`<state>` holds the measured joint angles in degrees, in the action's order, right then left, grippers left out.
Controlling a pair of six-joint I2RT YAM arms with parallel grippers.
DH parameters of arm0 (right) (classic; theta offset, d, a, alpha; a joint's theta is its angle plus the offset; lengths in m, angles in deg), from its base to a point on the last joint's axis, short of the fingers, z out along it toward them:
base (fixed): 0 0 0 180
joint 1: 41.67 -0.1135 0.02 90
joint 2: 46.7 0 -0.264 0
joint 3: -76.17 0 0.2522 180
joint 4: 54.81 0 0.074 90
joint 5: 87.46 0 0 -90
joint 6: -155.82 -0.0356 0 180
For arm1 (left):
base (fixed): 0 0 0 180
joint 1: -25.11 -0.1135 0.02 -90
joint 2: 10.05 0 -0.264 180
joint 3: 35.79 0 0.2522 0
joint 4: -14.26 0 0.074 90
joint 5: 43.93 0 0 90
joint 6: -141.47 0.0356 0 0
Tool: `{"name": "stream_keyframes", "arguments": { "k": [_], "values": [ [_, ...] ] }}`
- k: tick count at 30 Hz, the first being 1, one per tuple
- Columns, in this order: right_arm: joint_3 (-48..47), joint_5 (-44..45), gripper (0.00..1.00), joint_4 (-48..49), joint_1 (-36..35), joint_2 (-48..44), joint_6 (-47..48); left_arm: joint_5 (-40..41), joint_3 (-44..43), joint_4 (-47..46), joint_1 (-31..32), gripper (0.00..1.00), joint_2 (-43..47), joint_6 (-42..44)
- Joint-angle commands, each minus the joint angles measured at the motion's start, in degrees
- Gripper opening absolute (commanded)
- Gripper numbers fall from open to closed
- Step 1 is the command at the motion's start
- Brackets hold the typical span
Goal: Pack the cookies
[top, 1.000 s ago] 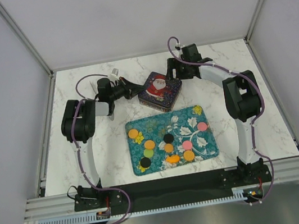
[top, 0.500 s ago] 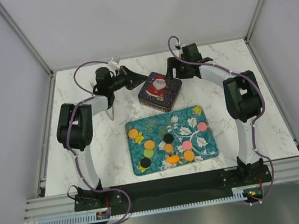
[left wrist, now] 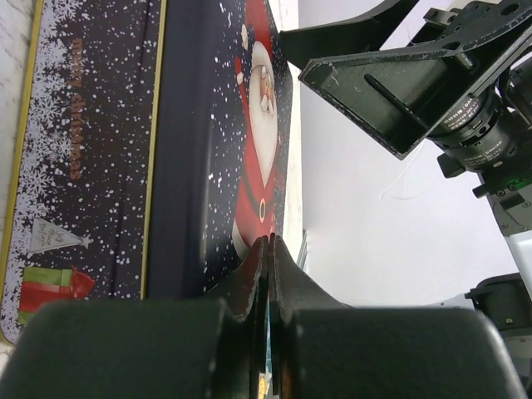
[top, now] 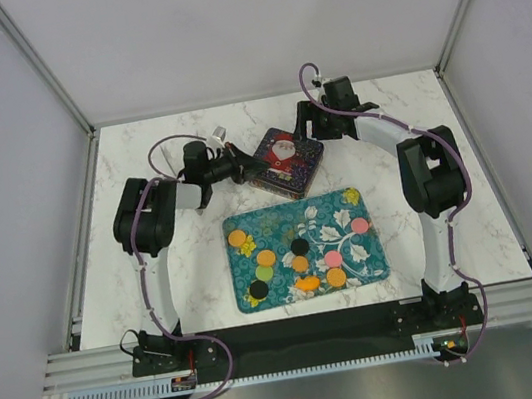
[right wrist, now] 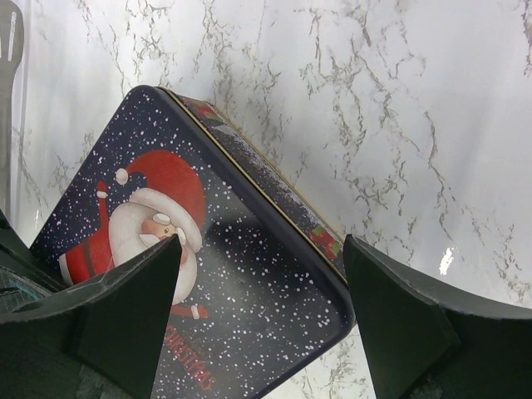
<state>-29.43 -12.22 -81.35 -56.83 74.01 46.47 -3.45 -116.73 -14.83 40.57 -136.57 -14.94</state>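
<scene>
The cookies [top: 301,255] are small orange, pink, green and black discs lying scattered on a teal flowered tray [top: 372,264]. Behind the tray stands a closed dark-blue Santa tin [top: 285,161], also seen as the tin [left wrist: 208,150] on its side and the tin [right wrist: 208,274] from above. My left gripper [top: 247,166] is shut with nothing in it. Its tips [left wrist: 270,243] rest against the edge of the tin's lid on the left side. My right gripper [top: 320,132] hangs open over the tin's back right corner, its fingers [right wrist: 125,307] spread to either side of that corner.
White marble tabletop [top: 415,115] surrounds the tin and tray, walled by grey panels on three sides. The right gripper [left wrist: 391,91] shows close behind the tin in the left wrist view. Both arms curve round the tray's sides.
The left arm pulled back and away from the tin half a second ago, then came back down to the tin's left edge. The right arm, tin and cookies stayed put.
</scene>
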Motion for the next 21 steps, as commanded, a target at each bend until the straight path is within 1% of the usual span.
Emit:
{"name": "stream_keyframes", "arguments": {
  "k": [1,7,10,11,12,14,18,21],
  "values": [
    [0.2,-0.4,0.88,2.1,0.0,-2.8,-0.1,5.6,2.8,3.8,-0.4,0.02,-2.6,5.0],
    [0.1,-1.0,0.88,2.5,0.0,-2.8,-0.3,5.2,1.8,5.0,-0.4,0.02,-1.2,6.1],
    [-0.3,-0.7,0.88,2.5,0.0,-2.8,-0.1,3.6,-0.1,5.2,-0.3,0.02,1.4,6.1],
    [-0.5,-0.7,0.88,2.4,0.1,-2.7,-0.2,3.5,-1.8,6.2,-0.3,0.02,3.5,6.6],
    [-0.6,-0.9,0.88,2.3,0.2,-2.8,-0.2,3.1,-3.0,8.8,-0.1,0.02,4.3,7.8],
    [-0.9,-1.1,0.88,2.2,0.6,-2.8,-0.5,2.0,-6.6,11.2,0.2,0.03,5.8,8.6],
    [-0.9,-1.5,0.88,2.4,1.5,-2.9,-1.1,1.8,-9.6,15.3,0.8,0.07,8.5,10.3],
    [-0.1,-1.2,0.88,2.6,1.9,-3.5,-1.5,1.1,-10.1,15.3,0.8,0.10,7.6,10.0]
  ]
}}
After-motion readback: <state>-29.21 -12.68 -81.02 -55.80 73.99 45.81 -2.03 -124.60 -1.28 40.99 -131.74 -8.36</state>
